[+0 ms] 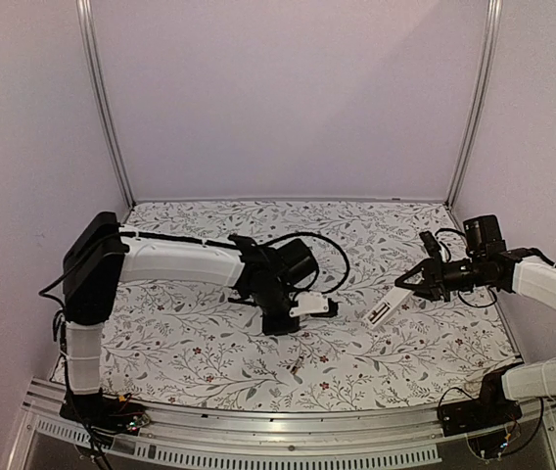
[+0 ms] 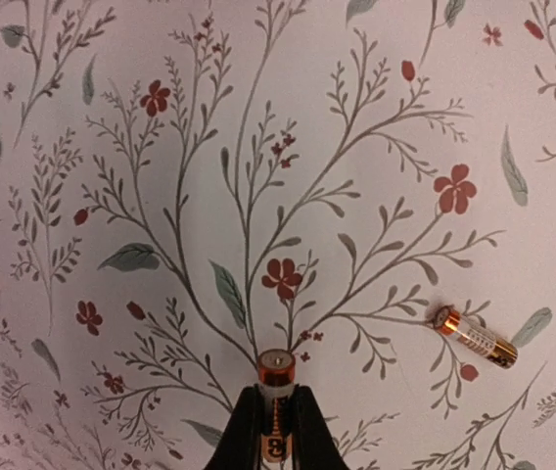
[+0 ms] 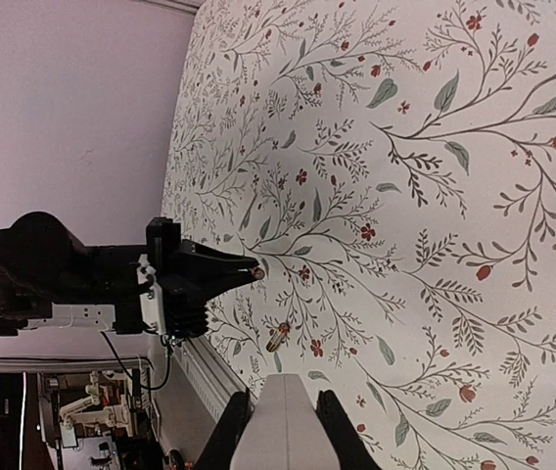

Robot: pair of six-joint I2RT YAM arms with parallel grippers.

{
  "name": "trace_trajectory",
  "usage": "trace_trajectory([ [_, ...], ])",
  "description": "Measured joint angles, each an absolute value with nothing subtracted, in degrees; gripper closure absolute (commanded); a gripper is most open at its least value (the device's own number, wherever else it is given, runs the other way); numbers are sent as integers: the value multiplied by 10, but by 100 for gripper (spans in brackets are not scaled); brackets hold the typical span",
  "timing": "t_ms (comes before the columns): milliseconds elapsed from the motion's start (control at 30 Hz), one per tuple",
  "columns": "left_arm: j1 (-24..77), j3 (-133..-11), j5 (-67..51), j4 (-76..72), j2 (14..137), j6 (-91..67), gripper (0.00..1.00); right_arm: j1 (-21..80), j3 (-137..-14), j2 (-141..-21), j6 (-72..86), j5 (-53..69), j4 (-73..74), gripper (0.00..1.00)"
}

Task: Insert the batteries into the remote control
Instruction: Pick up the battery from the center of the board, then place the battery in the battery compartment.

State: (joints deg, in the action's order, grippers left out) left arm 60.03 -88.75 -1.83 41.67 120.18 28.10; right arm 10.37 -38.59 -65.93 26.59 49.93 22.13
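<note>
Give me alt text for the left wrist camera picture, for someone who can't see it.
The left gripper clamps a battery between its fingers at the bottom centre, coppery end pointing up the frame. A second battery lies loose on the floral tablecloth to the lower right, apart from the gripper.

you have a table (image 1: 405, 343) covered in a floral cloth; one battery (image 1: 296, 364) lies loose on its side, near the table's front edge, about midway along it.
</note>
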Motion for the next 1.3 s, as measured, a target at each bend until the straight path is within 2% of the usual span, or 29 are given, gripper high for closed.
trace_trajectory([
  [133,599,-789,-40,288,1067,206,100,112,-387,-665,288,500,202,100],
  [300,600,-759,-57,141,983,104,100,144,-396,-680,314,496,194,100],
  [533,623,-733,-41,26,981,-22,100,185,-420,-706,349,488,178,100],
  [733,663,-717,-18,-21,994,-54,100,210,-436,-737,377,479,159,100],
  [1300,680,-761,14,-17,1073,-57,99,236,-455,-766,423,470,130,100],
])
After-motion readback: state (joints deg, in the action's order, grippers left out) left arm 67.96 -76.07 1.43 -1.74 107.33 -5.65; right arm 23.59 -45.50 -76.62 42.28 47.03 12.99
